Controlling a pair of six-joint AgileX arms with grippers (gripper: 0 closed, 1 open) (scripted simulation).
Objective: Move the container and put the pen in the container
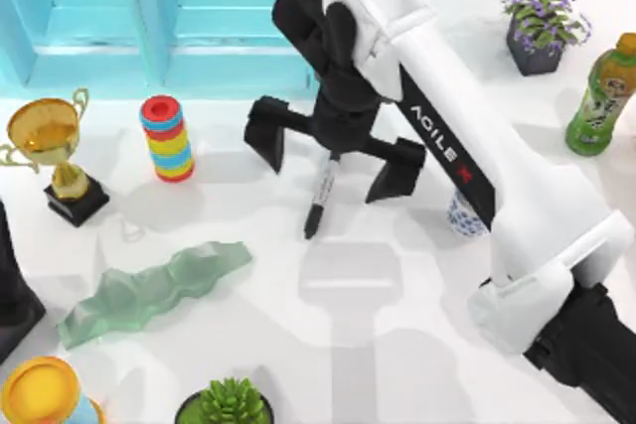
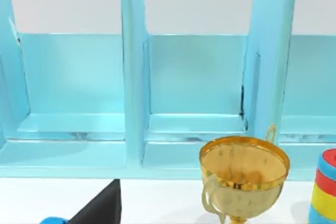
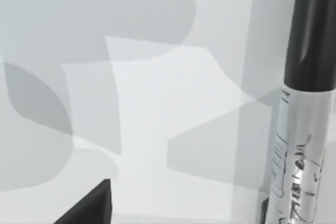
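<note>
**Right gripper spread over the pen, cup tucked behind the arm**

- Right gripper (image 1: 335, 161) over the table's middle, fingers spread wide, one either side of the pen (image 1: 322, 194). No contact with the barrel that I can make out.
- Pen lies on the table (image 1: 328, 345), tip towards the near edge, upper end hidden under the gripper. Right wrist view: black barrel with silver label (image 3: 302, 156), close up.
- Cup (image 1: 462, 215), white with blue pattern, stands right of the pen, partly covered by the right arm. Inside not visible.
- Left arm parked at the table's left edge; a dark finger (image 2: 102, 207) shows in the left wrist view, spread cannot be told.
- Other holders: yellow-topped tub (image 1: 42, 392) at near left; plant pot (image 1: 227, 406) at near edge; second plant pot (image 1: 539, 25) far right. Trophy (image 1: 52, 146) bowl empty in the left wrist view (image 2: 244, 169).
- Ring stack (image 1: 167, 138) stands between trophy and gripper; green bottle (image 1: 601, 96) at right edge.
</note>
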